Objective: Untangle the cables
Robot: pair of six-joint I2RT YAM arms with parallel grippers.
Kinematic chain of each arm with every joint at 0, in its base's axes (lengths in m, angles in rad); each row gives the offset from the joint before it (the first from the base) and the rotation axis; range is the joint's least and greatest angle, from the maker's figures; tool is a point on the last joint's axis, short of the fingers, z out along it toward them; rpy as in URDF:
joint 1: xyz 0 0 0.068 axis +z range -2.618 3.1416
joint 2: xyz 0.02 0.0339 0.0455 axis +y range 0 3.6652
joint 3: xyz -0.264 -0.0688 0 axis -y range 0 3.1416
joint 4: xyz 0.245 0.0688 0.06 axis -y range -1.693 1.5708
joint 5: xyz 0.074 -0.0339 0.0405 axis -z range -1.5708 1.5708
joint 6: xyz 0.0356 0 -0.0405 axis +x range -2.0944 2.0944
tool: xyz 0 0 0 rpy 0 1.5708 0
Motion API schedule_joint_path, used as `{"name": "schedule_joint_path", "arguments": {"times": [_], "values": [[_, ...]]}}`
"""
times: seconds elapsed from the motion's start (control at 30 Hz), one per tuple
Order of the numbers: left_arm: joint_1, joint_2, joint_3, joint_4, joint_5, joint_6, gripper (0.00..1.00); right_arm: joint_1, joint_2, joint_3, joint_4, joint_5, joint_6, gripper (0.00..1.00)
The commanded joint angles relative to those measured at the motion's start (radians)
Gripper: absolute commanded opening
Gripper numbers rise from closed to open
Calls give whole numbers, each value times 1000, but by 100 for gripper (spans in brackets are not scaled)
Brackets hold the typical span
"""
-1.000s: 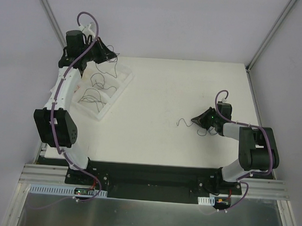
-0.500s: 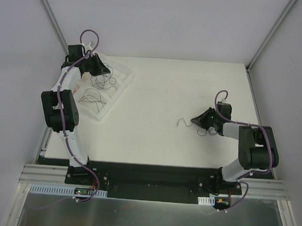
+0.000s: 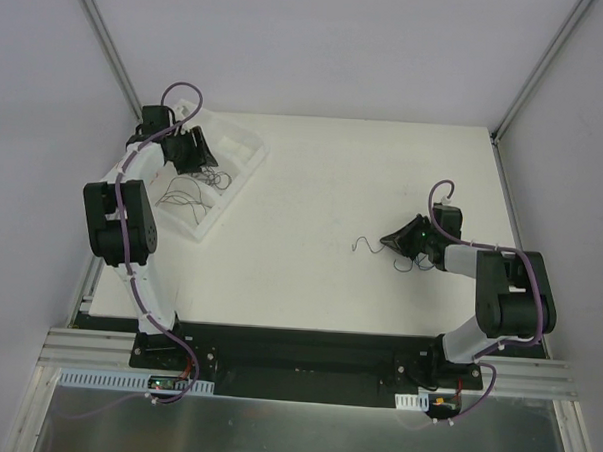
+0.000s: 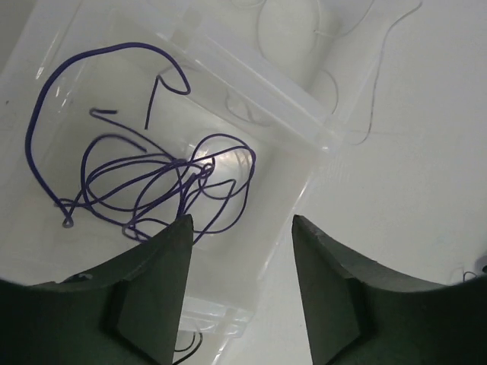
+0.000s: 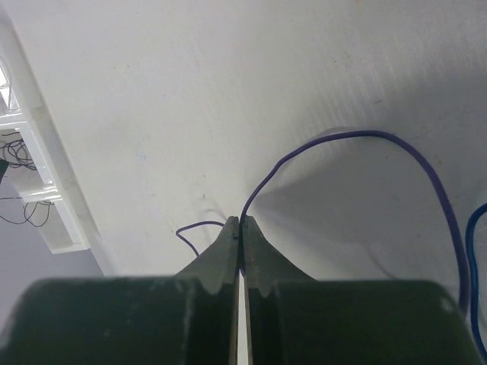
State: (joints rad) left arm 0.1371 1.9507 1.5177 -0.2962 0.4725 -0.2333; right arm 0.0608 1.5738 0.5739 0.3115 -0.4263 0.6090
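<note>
Thin dark blue cables (image 4: 152, 179) lie coiled in one compartment of a clear divided tray (image 4: 266, 99). My left gripper (image 4: 241, 224) hovers just above that compartment, open, with nothing between its fingers. From the top view the left gripper (image 3: 200, 154) is over the tray's far end (image 3: 249, 174), and more thin cables (image 3: 183, 193) lie in the nearer compartments. My right gripper (image 3: 389, 240) rests low on the table at the right, shut on a thin dark blue cable (image 5: 342, 137). That cable's free end (image 3: 364, 245) curls out to the left of the right gripper (image 5: 240, 222).
Another blue cable (image 5: 475, 251) shows at the right edge of the right wrist view, and a small dark loop (image 3: 410, 264) lies beside the right wrist. The tray (image 5: 46, 198) sits far off at the table's left. The table is walled on three sides.
My left gripper came down and nearer over the tray and opened; the cable it carried now lies in the tray compartment. The right arm has not moved.
</note>
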Motion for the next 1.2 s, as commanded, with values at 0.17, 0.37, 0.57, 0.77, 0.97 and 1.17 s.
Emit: {"name": "schedule_joint_path", "arguments": {"times": [0.17, 0.37, 0.57, 0.77, 0.97, 1.17], "values": [[-79, -194, 38, -72, -187, 35, 66, -4, -3, 32, 41, -11, -15, 1], [-186, -320, 1, -113, -178, 63, 71, 26, -9, 58, 14, -2, -50, 1], [-353, -430, -146, -87, 67, 95, 66, 224, 42, 262, -207, -25, -219, 5], [-536, -557, -370, 47, 95, 137, 61, 399, 84, 320, -88, -223, -146, 8], [-556, -628, -550, 229, 157, 29, 67, 392, 37, 189, 81, -289, -31, 55], [-623, -498, -516, 253, 117, -69, 67, 251, -153, 110, -64, -200, -92, 64]]}}
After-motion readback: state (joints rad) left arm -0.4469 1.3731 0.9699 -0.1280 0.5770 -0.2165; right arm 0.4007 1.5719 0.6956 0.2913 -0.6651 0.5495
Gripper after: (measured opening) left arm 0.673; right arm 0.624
